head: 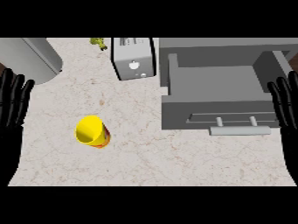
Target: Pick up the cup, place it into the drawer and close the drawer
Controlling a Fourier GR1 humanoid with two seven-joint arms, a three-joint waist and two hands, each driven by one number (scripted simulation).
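Cup (pixel 91 131) — between hands, untouched

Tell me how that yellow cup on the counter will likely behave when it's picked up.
The yellow cup looks rigid and hollow, so probably light. Its mouth seems wider than its base, so a sideways nudge might tip it. The smooth, glossy wall could be a bit slippery.

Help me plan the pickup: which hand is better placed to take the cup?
Probably the left hand. The cup stands on the counter's left half, nearer to it, while the right hand rests beyond the open drawer.
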